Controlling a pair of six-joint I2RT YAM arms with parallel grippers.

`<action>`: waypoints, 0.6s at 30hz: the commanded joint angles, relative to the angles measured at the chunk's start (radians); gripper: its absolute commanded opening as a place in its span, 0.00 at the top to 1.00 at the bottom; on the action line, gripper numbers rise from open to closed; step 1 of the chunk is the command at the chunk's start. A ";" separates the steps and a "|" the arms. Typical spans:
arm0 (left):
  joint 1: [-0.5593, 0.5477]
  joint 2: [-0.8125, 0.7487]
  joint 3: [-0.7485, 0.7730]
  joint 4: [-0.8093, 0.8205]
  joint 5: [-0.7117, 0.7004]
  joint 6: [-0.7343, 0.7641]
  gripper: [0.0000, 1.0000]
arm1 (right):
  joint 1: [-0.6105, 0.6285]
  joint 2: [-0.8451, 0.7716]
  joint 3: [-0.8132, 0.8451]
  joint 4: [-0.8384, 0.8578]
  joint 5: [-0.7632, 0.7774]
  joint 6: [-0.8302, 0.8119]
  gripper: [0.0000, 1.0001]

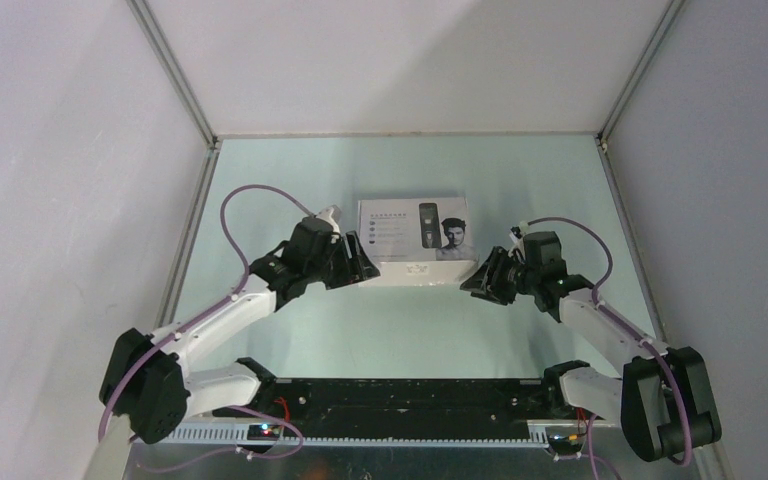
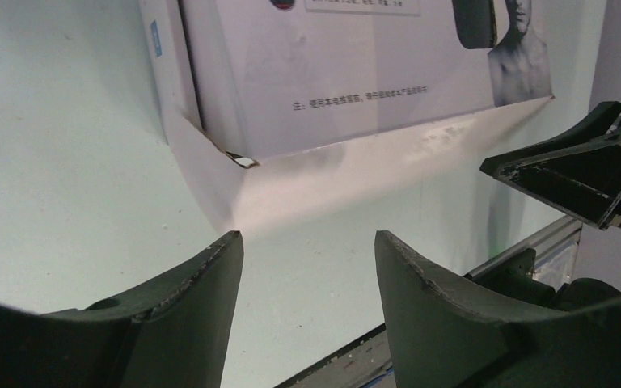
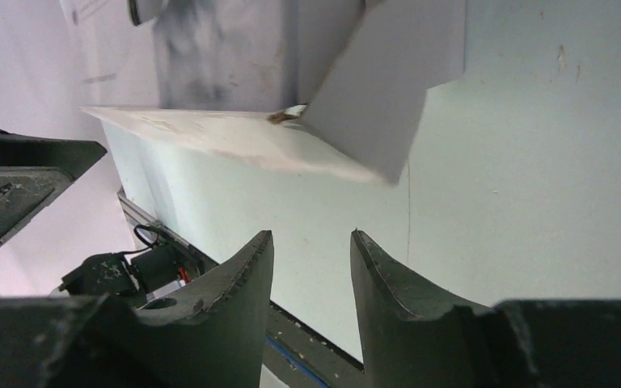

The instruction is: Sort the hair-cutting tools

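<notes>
The hair-cutting tools are out of view. A flat white box (image 1: 415, 240) printed with a man's face lies closed in the middle of the table. Its front flap (image 2: 356, 178) slopes down to the table. My left gripper (image 1: 365, 268) hovers at the box's front left corner, open, with only bare table between its fingers (image 2: 202, 283). At the front right corner my right gripper (image 1: 472, 280) is also open and empty, its jaws narrower. From the right wrist, the box (image 3: 226, 56) and its side flap (image 3: 388, 89) sit just beyond the fingertips (image 3: 372, 259).
The table is pale green, walled by white panels on the left, right and back. A black rail (image 1: 400, 395) runs along the near edge between the arm bases. The two grippers face each other across the box front; the right gripper (image 2: 582, 170) shows in the left wrist view.
</notes>
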 commanded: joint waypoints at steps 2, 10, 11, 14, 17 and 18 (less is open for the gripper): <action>-0.009 -0.036 0.050 -0.034 0.026 -0.007 0.34 | 0.009 -0.034 0.081 -0.080 -0.021 0.027 0.57; -0.009 -0.066 0.050 -0.059 -0.049 0.026 0.28 | 0.016 -0.089 0.137 -0.190 0.070 -0.083 0.46; -0.010 -0.068 0.038 -0.053 -0.095 0.048 0.26 | 0.016 -0.093 0.138 -0.194 0.105 -0.120 0.43; -0.010 -0.075 -0.002 0.000 -0.171 0.092 0.20 | 0.012 -0.104 0.137 -0.178 0.150 -0.197 0.29; -0.010 -0.070 -0.053 0.114 -0.235 0.138 0.17 | 0.011 -0.100 0.128 -0.119 0.147 -0.286 0.23; -0.010 -0.063 -0.062 0.142 -0.244 0.147 0.17 | 0.011 -0.098 0.125 -0.081 0.145 -0.304 0.22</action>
